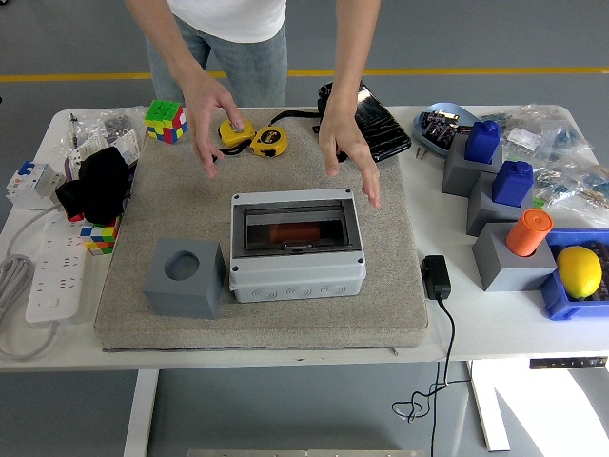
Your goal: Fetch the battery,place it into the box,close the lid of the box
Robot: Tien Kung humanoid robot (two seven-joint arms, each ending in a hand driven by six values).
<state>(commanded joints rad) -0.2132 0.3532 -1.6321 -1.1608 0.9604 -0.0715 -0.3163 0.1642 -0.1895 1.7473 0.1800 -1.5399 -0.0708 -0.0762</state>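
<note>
We find our path to the box (pixel 297 245) open from the near edge; a grey cube (pixel 185 277) crowds its left, a person's hands (pixel 350 157) hover just behind, and a black adapter (pixel 436 277) lies right.

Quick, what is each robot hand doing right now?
Left hand: out of the picture.
Right hand: out of the picture.
Only a person's hands show, open above the box.
</note>
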